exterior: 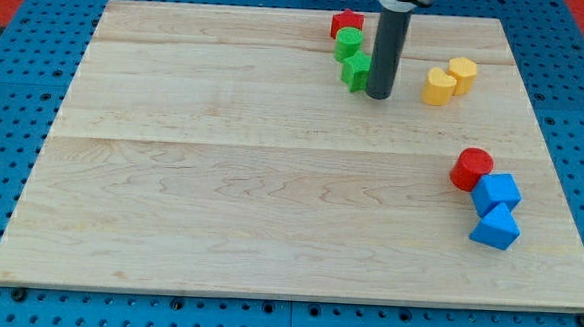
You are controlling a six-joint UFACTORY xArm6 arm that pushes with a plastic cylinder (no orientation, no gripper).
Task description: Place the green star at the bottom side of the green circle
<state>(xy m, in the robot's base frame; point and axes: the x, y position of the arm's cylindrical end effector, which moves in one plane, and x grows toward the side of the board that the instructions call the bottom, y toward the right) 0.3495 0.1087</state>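
Observation:
The green star (pixel 355 72) lies near the view's top, just below the green circle (pixel 349 43) and touching it. My tip (pixel 380 93) stands right beside the green star, on its right and slightly lower, touching or nearly touching it. The dark rod rises from there to the view's top edge.
A red block (pixel 345 23) sits just above the green circle. Two yellow blocks (pixel 439 87) (pixel 463 74) lie to the right of my tip. A red cylinder (pixel 470 169) and two blue blocks (pixel 496 193) (pixel 496 228) cluster at the right edge of the wooden board (pixel 221 180).

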